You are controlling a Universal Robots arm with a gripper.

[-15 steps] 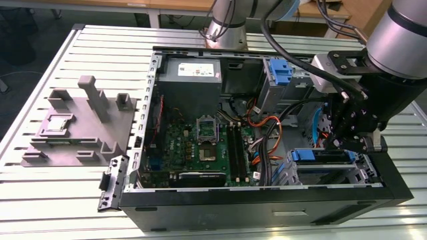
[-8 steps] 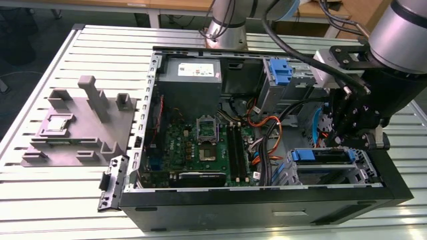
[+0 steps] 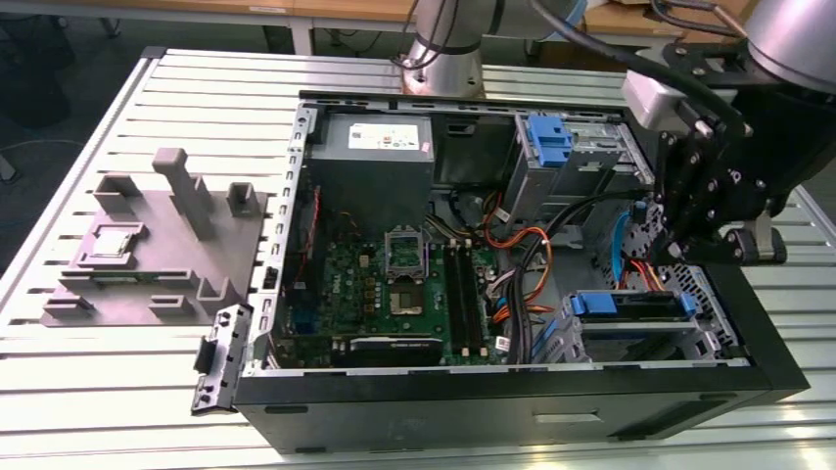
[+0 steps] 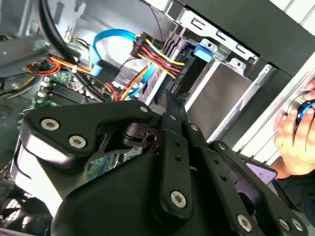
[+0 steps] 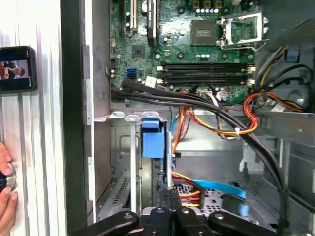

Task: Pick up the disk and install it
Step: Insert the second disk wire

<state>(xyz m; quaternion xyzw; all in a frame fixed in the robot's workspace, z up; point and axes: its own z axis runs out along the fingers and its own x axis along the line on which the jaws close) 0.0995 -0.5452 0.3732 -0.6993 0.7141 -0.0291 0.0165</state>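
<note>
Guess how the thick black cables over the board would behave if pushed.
Probably floppy: the black cables sag in loose curves across the case. Likely hard to shift far, since they run on past other parts. Pushing may drag the coloured wires along, as the two seem tied together.

The open computer case (image 3: 523, 245) is seen whole from above and off to one side in the exterior view, at some distance. Both wrist views are taken from close in over the case, past the gripper's black linkage (image 4: 167, 196). The drive cage and coloured cables (image 5: 206, 123) are shared.
</note>
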